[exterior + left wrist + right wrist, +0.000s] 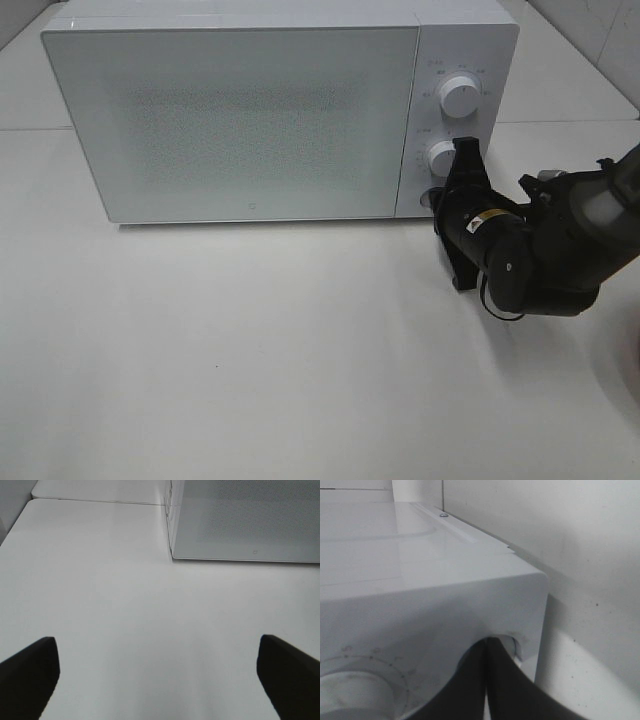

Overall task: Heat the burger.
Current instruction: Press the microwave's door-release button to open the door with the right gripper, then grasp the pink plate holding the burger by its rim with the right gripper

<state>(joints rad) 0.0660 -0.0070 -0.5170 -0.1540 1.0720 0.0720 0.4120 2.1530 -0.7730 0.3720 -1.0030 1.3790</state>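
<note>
Right jaws, pressed together and empty, at the microwave button; left jaws spread wide, empty, over the table

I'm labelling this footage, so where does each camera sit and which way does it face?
Exterior high: up in front, looking down on the microwave with its closed door and the white table; right arm and right gripper show at the control panel.
Left wrist: well above the table, facing the microwave's front corner; the left gripper shows, fingers open.
Right wrist: close to the microwave's panel corner, wall beyond; shut right gripper at a round button.
Shared: all see the microwave; exterior high and right wrist both show the right gripper.
</note>
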